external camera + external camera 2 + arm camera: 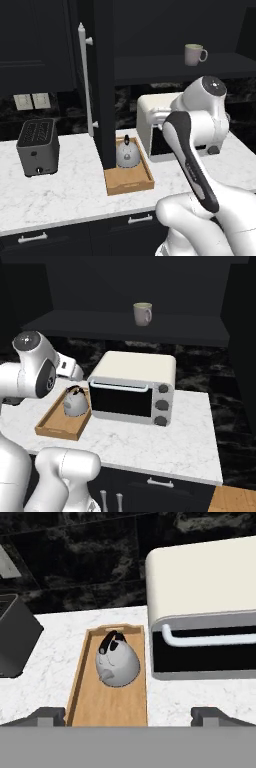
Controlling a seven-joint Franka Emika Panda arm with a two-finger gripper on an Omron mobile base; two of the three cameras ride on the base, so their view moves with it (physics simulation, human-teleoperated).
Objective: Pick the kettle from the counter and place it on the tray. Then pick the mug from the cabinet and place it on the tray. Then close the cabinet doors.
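Marble counter, kettle on tray

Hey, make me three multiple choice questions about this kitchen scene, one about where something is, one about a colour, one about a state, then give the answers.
1. Where is the kettle?
A. in the tray
B. on the toaster oven
C. on the cabinet shelf

2. What colour is the top of the toaster oven?
A. red
B. cream
C. blue

3. How does the gripper stand?
A. shut on the mug
B. shut on the kettle
C. open, holding nothing

Answers:
1 A, the kettle sits inside the tray.
2 B, the toaster oven has a cream top.
3 C, the gripper has its fingertips wide apart above the tray, and the mug is on the cabinet shelf.
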